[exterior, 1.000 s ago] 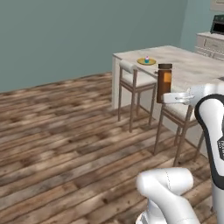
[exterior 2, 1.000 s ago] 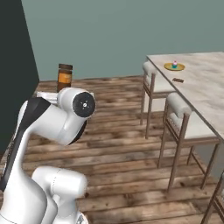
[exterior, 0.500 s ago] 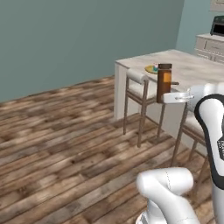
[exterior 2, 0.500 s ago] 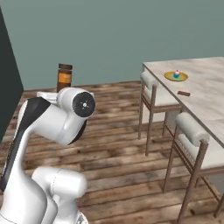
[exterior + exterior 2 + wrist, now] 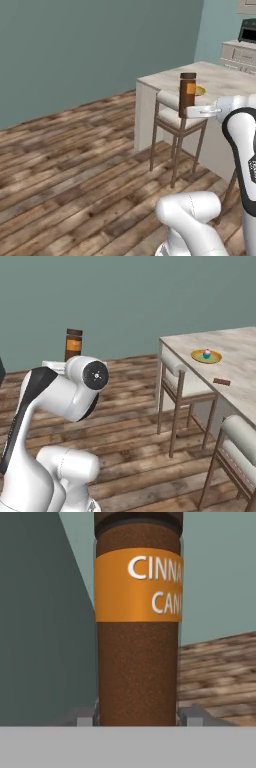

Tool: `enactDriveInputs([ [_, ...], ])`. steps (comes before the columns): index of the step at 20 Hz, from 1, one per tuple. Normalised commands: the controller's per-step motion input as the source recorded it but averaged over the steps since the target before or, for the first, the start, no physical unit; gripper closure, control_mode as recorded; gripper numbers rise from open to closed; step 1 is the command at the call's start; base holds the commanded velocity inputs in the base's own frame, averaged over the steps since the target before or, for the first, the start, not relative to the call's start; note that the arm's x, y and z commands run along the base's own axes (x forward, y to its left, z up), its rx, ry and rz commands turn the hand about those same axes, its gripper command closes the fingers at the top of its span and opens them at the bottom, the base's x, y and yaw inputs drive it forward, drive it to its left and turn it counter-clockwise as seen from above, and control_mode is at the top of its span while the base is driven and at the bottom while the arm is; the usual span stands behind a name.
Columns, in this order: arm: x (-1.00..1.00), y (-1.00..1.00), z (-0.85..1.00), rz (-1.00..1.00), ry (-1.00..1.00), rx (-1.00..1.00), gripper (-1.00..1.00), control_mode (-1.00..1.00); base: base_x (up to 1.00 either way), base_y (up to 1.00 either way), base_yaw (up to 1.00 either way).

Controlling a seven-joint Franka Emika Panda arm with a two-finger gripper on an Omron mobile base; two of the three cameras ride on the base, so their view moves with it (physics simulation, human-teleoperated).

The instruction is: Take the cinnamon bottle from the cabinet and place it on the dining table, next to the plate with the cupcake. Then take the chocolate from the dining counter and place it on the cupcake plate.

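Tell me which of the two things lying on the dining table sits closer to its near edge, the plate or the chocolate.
The chocolate: the flat dark brown bar lies nearer the table edge by the stools, while the yellow plate carrying the cupcake sits farther back on the dining table.

You see a wood-plank floor (image 5: 75,165) running up to a plain teal wall (image 5: 90,50). Two cushioned stools with brown wooden legs (image 5: 182,393) stand on the floor, one nearer you at the right edge (image 5: 237,456). A pale drawer unit (image 5: 240,54) stands far right.
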Motion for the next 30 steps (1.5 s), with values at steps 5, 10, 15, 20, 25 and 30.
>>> enactDriveInputs([
  [5, 0.00, 0.00, 0.00, 0.00, 0.00, 0.00, 1.00, 1.00, 0.84, 0.35, -0.32],
  [10, 0.00, 0.00, 0.00, 0.00, 0.00, 0.00, 1.00, 1.00, 0.75, 0.34, -0.42],
  [15, 0.00, 0.00, 0.00, 0.00, 0.00, 0.00, 1.00, 1.00, 0.68, 0.33, -0.49],
  [20, 0.00, 0.00, 0.00, 0.00, 0.00, 0.00, 1.00, 1.00, 0.59, 0.31, -0.58],
  [25, 0.00, 0.00, 0.00, 0.00, 0.00, 0.00, 1.00, 1.00, 0.59, 0.31, -0.58],
  [30, 0.00, 0.00, 0.00, 0.00, 0.00, 0.00, 1.00, 1.00, 0.82, 0.19, -0.31],
])
